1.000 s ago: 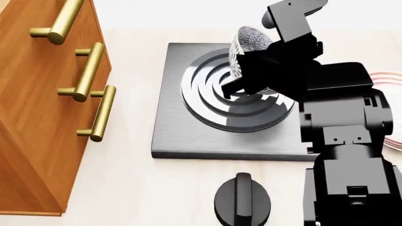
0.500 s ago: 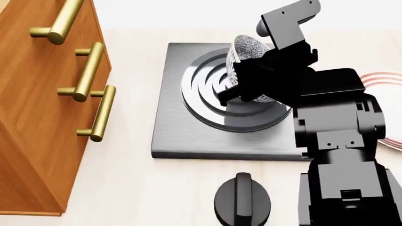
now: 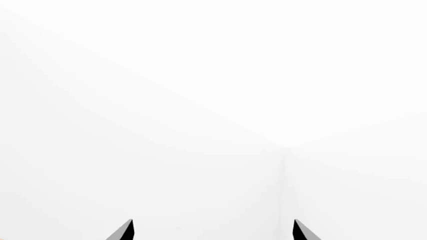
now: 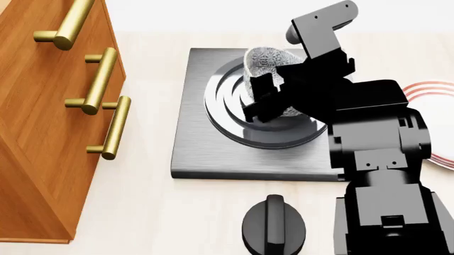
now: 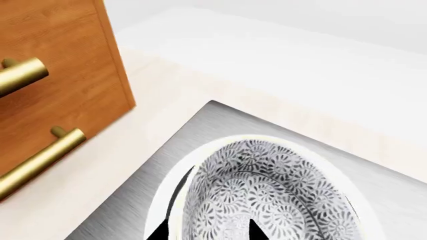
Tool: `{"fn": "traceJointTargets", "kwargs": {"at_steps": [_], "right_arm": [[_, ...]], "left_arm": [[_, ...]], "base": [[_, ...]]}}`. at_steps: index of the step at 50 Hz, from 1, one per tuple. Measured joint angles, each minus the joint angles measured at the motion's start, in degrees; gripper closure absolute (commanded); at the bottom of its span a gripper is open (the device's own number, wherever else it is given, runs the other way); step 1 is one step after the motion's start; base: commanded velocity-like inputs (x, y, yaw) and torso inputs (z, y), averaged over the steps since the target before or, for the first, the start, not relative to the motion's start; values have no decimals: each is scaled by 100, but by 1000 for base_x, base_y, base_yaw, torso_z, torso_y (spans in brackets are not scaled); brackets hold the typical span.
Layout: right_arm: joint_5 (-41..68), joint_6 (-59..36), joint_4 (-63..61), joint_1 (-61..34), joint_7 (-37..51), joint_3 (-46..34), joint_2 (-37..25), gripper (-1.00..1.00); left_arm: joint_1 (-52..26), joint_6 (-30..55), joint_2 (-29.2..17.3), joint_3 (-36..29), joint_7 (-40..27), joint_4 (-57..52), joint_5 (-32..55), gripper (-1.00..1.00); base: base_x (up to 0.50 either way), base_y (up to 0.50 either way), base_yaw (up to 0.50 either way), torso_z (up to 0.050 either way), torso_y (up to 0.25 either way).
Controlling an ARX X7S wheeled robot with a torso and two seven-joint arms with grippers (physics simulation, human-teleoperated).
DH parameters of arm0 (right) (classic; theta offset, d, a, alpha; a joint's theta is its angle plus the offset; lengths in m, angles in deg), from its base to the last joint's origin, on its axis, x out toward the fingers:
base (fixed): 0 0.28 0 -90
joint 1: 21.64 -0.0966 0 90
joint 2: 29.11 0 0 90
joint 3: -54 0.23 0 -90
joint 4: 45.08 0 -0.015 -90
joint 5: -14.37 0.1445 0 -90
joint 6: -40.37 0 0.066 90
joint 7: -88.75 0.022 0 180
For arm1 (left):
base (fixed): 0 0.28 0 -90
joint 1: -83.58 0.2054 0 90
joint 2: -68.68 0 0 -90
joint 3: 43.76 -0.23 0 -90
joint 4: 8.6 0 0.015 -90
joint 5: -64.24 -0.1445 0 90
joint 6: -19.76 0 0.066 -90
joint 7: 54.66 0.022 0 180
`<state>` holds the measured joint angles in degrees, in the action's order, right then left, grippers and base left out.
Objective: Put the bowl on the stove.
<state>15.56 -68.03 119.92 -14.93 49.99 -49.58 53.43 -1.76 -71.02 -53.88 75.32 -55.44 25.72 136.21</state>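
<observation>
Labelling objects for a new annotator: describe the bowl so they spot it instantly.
Find the square dark-grey brushed-metal stove beside the wooden drawer cabinet. Over its ringed burner, the right claw holds the small deep white bowl with dense grey-blue florals. The red-ringed plate is flat; the black knob is solid.

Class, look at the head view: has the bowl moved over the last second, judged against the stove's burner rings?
Yes. The bowl has shifted toward the drawer side, more over the middle of the stove burner, and looks less tilted, carried by the right gripper.
</observation>
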Motion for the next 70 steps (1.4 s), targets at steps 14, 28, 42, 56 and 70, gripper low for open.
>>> {"fn": "traceJointTargets", "kwargs": {"at_steps": [14,28,42,56,70], "right_arm": [[36,2,0,-8,-151,105,19,-100],[55,-68,0,-23,-656,223,25,-100],[175,507,0,-147,-1049,599,-53,-100],[670,-168,-2954,1265,-660,1445,-557,-100],[1221,-560,-5838,3305,-154,2368,-503,-100]], "left_arm": [[18,-27,-9,-1,-6,-1,-3,-100],[11,-47,-30,-9,-37,6,-4,-100],[9,-69,-46,-34,-62,24,-2,-100],[32,-94,-40,-73,-55,8,-18,-100],[64,-126,-42,-86,-43,3,-7,-100]], "base": [[0,0,0,0,0],[0,0,0,0,0],[0,0,0,0,0],[0,0,0,0,0],[0,0,0,0,0]]}}
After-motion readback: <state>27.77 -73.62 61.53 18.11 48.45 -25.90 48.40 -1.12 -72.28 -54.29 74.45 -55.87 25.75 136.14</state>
